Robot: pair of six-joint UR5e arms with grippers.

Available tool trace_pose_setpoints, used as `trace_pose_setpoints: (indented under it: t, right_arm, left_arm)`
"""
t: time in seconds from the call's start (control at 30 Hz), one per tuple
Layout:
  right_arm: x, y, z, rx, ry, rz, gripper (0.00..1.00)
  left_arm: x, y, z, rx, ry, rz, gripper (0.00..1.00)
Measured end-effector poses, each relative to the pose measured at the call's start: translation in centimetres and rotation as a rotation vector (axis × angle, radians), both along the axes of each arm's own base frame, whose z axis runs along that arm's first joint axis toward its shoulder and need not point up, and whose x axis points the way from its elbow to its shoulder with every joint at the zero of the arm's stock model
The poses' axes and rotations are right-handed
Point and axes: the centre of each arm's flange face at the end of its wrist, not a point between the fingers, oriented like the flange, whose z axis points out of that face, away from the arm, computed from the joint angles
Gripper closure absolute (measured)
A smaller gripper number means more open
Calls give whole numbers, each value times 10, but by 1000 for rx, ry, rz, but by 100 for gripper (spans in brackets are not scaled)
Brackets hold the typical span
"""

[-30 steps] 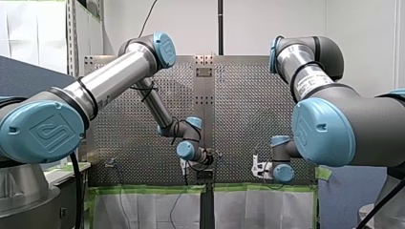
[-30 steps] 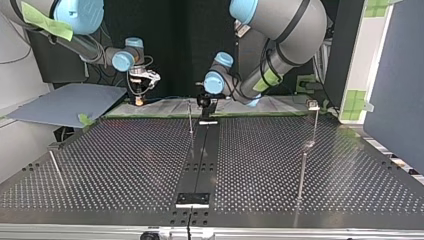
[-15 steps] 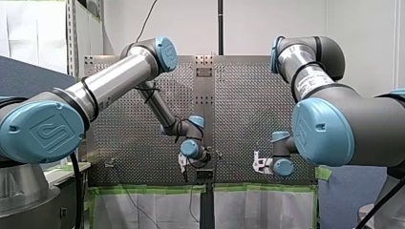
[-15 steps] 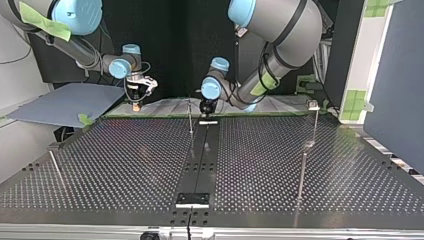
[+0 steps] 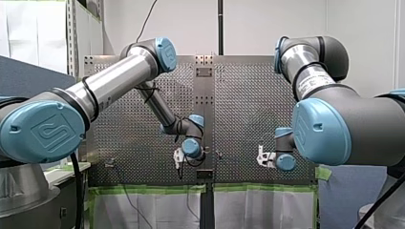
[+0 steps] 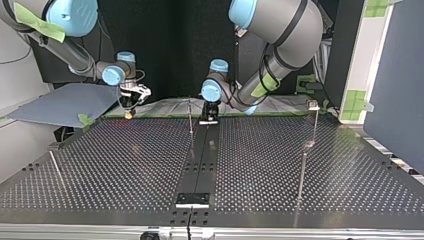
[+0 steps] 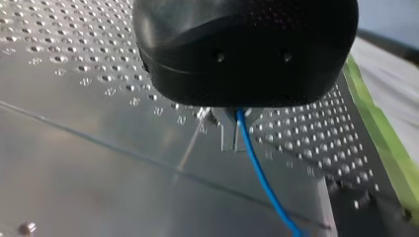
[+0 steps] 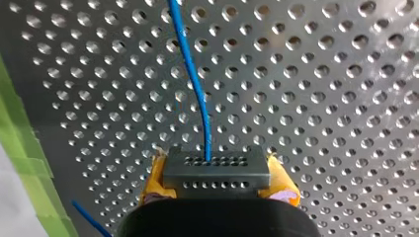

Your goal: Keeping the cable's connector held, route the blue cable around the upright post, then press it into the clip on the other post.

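In the right wrist view my right gripper [image 8: 217, 181] is shut on a dark connector block [image 8: 216, 167], squeezed between its yellow pads [image 8: 282, 183]. The blue cable [image 8: 195, 89] runs from the block ahead over the perforated plate. The left wrist view shows my black left gripper [image 7: 231, 140] shut on the blue cable [image 7: 262, 177], which trails out beneath it. In the top view my left gripper [image 6: 209, 114] stands low beside a thin upright post [image 6: 190, 119], and my right gripper [image 6: 130, 99] hangs at the far left edge. A clip [image 6: 313, 105] tops a post at the right.
The perforated table [image 6: 125, 160] has a dark centre strip [image 6: 200, 160]. Another post [image 6: 301, 172] stands at the top view's right, and a leaning rod [image 6: 56, 167] at its left. Green tape [image 8: 24, 163] lines the table's edge. A grey board [image 6: 65, 102] lies beyond the far left corner.
In the top view my right gripper has moved left and down toward the table edge. My left gripper has risen slightly beside the thin post, shifting left in the front view.
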Motion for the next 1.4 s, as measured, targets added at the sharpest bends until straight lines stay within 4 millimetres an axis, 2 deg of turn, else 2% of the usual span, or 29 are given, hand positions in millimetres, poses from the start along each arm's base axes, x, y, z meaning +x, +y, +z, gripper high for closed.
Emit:
trace_pose_setpoints:
  t: [0.23,0.43,0.63,0.87,1.0,1.13,1.4]
  right_arm:
    - [-1,-1,0,1,1,0,100]
    - [2,4,-2,21,33,11,100]
    - [7,16,-7,61,96,45,100]
    - [8,24,-8,72,107,73,100]
    - [9,25,-9,74,103,80,100]
    - [10,25,-9,78,83,77,100]
    - [11,24,-9,74,59,75,100]
  left_arm:
    - [3,4,0,25,4,-4,100]
    - [4,-1,1,1,-4,-57,100]
    - [-9,-8,-4,46,42,-135,100]
    - [-33,10,-21,105,134,-138,100]
    - [-39,17,-21,102,137,-128,100]
    - [-43,25,-16,93,125,-101,100]
    - [-54,34,9,58,72,-28,100]
